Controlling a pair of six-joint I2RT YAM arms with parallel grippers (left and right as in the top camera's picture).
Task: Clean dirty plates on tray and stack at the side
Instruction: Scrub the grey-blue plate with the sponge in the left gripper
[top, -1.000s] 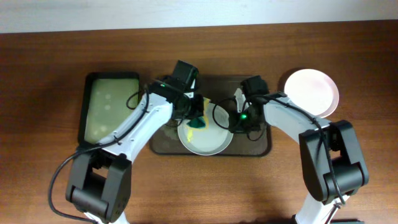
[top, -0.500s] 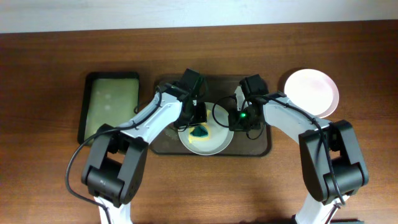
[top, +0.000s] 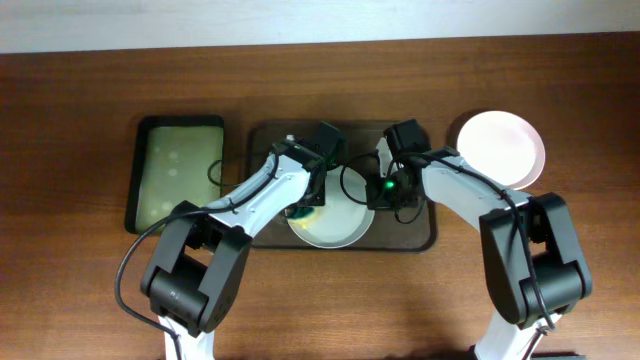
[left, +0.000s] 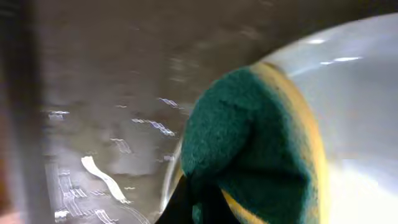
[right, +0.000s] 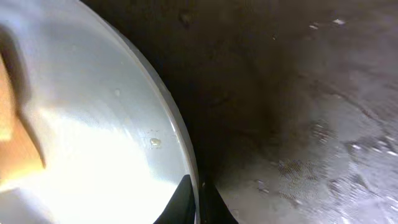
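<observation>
A white plate (top: 335, 225) lies on the dark brown tray (top: 415, 235). My left gripper (top: 305, 205) is shut on a green and yellow sponge (left: 249, 143) and presses it on the plate's upper left rim (left: 360, 93). My right gripper (top: 378, 195) is shut on the plate's right rim, one finger on each side (right: 194, 199); the plate (right: 81, 124) fills the left of that view. Another white plate (top: 500, 148) lies on the table to the right of the tray.
A smaller black tray with a greenish inside (top: 178, 172) stands left of the brown tray. Wet tray floor shows in the left wrist view (left: 112, 93) and the right wrist view (right: 298, 93). Both arms cross over the brown tray.
My left gripper has swept the sponge from the plate's upper middle down and then left to the rim, its wrist swinging right. The right gripper has kept its hold.
</observation>
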